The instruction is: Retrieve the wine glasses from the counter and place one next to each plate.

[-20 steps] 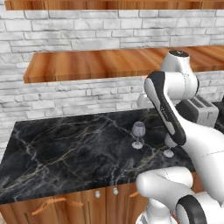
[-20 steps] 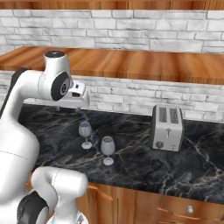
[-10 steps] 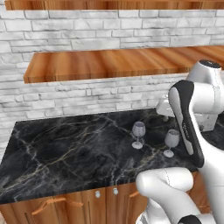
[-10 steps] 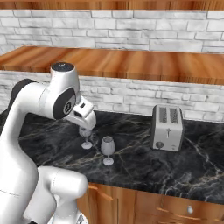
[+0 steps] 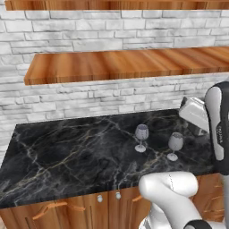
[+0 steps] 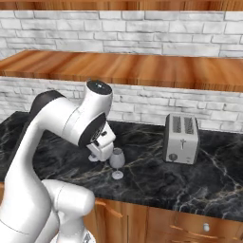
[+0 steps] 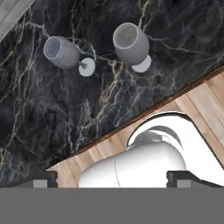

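- Two dark fingertips (image 7: 41,179) sit at opposite sides of the hand view's lower edge, so the gripper (image 7: 111,180) stands spread about as wide as it goes, with nothing between its jaws.
- Nearest in that view is the robot's own white arm over the plank floor, then the edge of the counter (image 7: 52,113), crossing the picture on a slant; the hand looks almost straight down from above.
- Beyond that edge, ahead of the fingertips, stand both wine glasses on the black marble, upright, seen nearly down their mouths, so each stem's long axis runs roughly toward the camera.
- One glass, the nearer glass (image 7: 130,43), has its foot closer to the counter edge; the farther glass (image 7: 62,52) stands beside it, apart, not touching.
- Seen from the left base camera, the nearer glass (image 5: 175,145) is the front one and the farther glass (image 5: 141,136) sits a little behind, away from the toaster (image 5: 195,114).
- From the right base camera, the arm arches up and forward over the counter (image 6: 190,180), wrist turned down, and the hand hangs just beside and above the glass (image 6: 116,161) in sight there.
- My judgement: the hand must go forward and down, and probably tip toward level to take a bowl or stem from the side.
- No plates come into sight, so the placing is not yet begun.
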